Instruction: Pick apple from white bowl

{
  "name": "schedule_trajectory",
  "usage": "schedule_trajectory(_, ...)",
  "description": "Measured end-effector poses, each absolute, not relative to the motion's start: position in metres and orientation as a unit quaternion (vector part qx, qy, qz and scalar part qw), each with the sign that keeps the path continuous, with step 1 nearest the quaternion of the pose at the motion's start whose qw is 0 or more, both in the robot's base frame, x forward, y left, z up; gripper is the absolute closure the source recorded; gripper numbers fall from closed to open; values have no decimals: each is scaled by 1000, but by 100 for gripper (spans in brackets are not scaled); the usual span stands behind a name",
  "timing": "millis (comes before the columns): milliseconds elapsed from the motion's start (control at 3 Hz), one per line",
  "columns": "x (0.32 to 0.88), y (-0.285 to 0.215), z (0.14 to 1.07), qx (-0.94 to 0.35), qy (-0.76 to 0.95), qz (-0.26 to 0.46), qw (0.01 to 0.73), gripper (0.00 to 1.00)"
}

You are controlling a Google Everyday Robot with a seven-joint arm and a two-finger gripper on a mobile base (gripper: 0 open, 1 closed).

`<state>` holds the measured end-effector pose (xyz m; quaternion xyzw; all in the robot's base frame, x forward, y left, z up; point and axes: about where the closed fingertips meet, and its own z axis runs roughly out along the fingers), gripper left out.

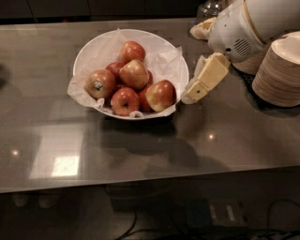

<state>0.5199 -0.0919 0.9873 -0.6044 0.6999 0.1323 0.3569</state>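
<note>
The white bowl (89, 49), lined with crumpled white paper, stands on the dark counter at left of centre and holds several apples. The apple (134, 74), pale yellow-gold with red streaks, lies on top in the middle of the pile. An apple with a dark sticker (100, 83) lies at the left, and redder apples (161, 95) lie around it. My gripper (190, 96) hangs from the white arm (248, 26) just right of the bowl's rim, close to the right-hand apple, pointing down and to the left. It holds nothing that I can see.
A tall stack of beige paper bowls (279, 70) stands at the right edge, behind the arm. A glass jar (211, 7) sits at the back. The counter's front edge (140, 185) runs across the lower part of the view.
</note>
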Motion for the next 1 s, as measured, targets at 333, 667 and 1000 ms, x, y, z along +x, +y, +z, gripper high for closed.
schedule_trajectory(333,525,-71,980,-601,700,160,351,19)
schedule_trajectory(667,527,-55,976,-602,698,175,346,28)
schedule_trajectory(1000,531,-40,973,-607,692,186,344,40)
